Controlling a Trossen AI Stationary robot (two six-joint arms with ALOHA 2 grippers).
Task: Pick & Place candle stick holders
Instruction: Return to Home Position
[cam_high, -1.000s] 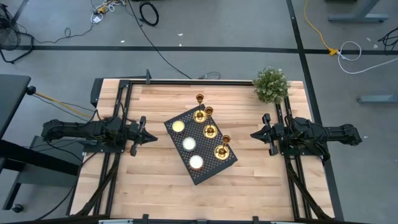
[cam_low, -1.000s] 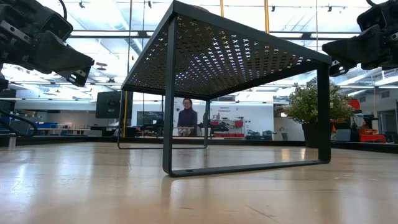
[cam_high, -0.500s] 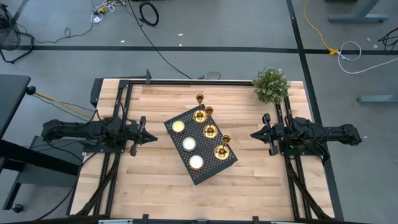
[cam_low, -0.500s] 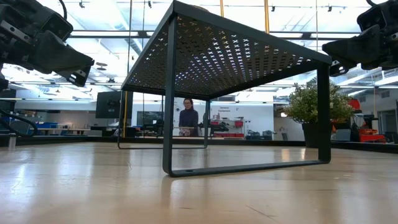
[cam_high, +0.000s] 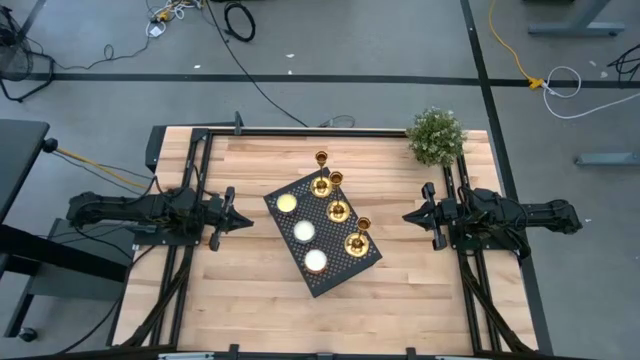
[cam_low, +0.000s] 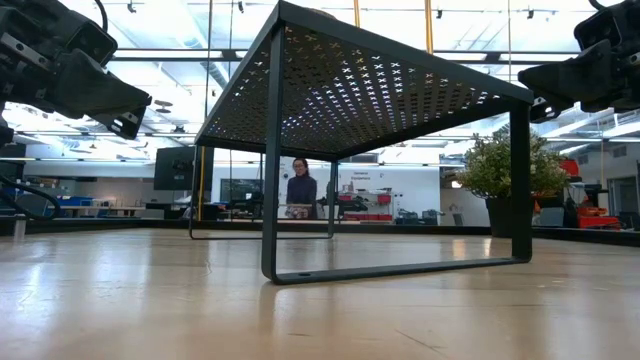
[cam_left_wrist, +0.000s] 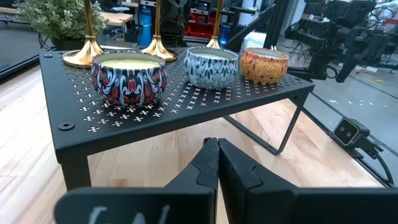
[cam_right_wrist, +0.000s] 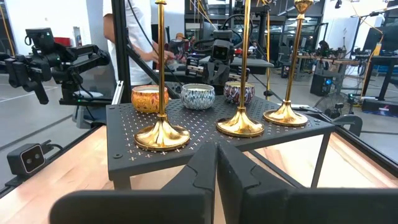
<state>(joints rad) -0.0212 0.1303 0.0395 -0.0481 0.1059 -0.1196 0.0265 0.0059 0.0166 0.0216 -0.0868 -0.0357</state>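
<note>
Left hand (cam_high: 240, 220) clenched at left side of counter (cam_high: 250, 290), right hand (cam_high: 410, 217) clenched at right side, three candle stick holders (cam_high: 338, 211) upright in a row on black shelf (cam_high: 340, 264) mid-counter, three candles (cam_high: 303, 231) alongside.

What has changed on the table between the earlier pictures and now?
Nothing visibly changed. The left gripper and right gripper stay shut, holding nothing, parked on either side of the black shelf. The three candlestick holders and three candles stand on it as before.
</note>
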